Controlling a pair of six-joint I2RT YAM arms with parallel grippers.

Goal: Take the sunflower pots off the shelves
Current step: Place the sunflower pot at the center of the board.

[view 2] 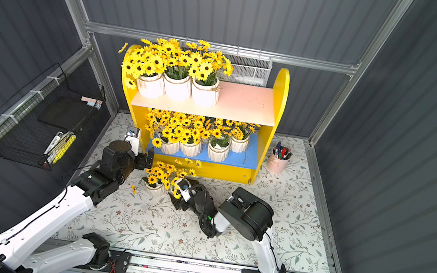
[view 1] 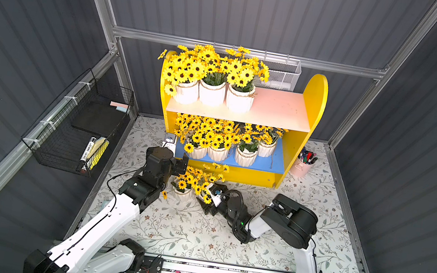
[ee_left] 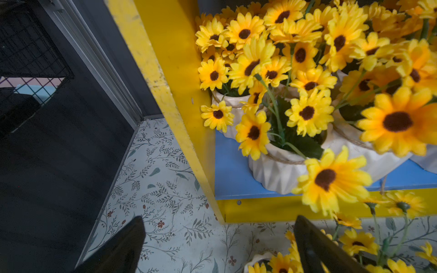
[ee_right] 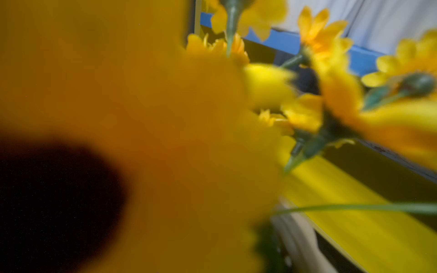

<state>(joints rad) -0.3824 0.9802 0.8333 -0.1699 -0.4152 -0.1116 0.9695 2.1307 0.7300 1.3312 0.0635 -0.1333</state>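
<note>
The shelves (view 1: 315, 99) are standing against the back wall, and most of the sunflower pots (view 1: 211, 94) are sitting on them. Three are crowding the left end of the pink upper board (view 1: 279, 108), leaving its right half bare up to the side panel. A further row is filling the blue lower board (view 1: 275, 158) from its left edge, with a bare strip at the right end. A tabletop pot (view 1: 181, 194) is standing upright on the table (view 1: 180, 233) just in front of the shelves' bottom rail, near their left corner.

The left gripper (view 1: 183, 164) is hovering at the shelves' front left corner, just beside the end of the lower board's edge. In the left wrist view its fingers (ee_left: 314, 245) are standing wide apart with only table between them, gripping nothing.

The right gripper (view 1: 203, 204) is lying low in front of the shelves, just beside the tabletop pot. Its jaws are spread wide and blossoms are showing between them, draping over it and blurring out the right wrist view.

In front of the shelves, behind both grippers, the table is lying open. A pink cup of pens (view 1: 301, 166) is standing just beside the shelves' right panel, and a black wire basket (view 1: 74, 131) is hanging well apart to their left.
</note>
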